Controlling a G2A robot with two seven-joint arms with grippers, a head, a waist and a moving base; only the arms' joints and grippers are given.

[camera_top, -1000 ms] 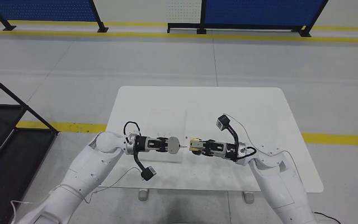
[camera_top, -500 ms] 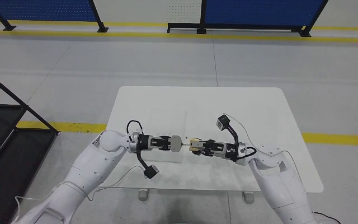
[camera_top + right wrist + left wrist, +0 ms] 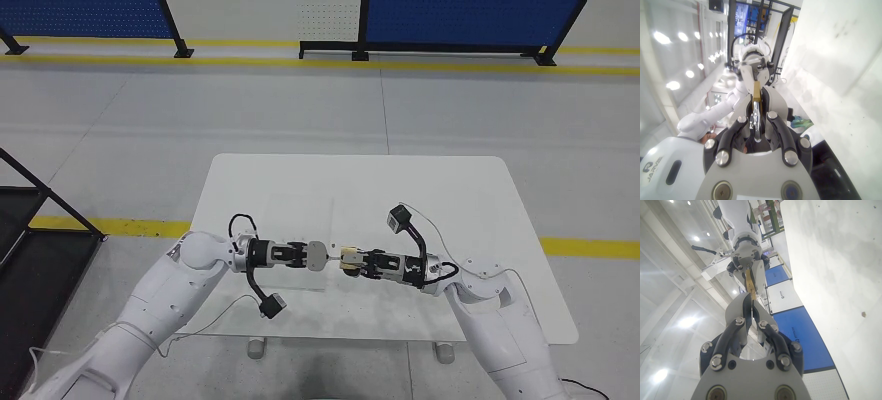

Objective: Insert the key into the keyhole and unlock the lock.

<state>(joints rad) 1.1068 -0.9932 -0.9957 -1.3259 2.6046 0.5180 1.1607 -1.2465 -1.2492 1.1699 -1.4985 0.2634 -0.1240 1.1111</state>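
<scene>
Brass padlock [image 3: 756, 91] being clamped between the right gripper's [image 3: 757, 103] fingers, chromed shackle [image 3: 756, 121] lying back toward the palm, body projecting past the fingertips, thin key [image 3: 752, 306] being pinched edge-on in the left gripper [image 3: 751, 302], tip meeting the padlock's end face just ahead of those fingertips.

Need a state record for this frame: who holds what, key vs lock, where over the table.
left gripper: shut on key
right gripper: shut on lock
key vs lock: key tip at the lock's brass end; inserted or not, cannot tell
alignment: grippers face each other, roughly in one line
height: both held in the air above the table, near its middle
</scene>
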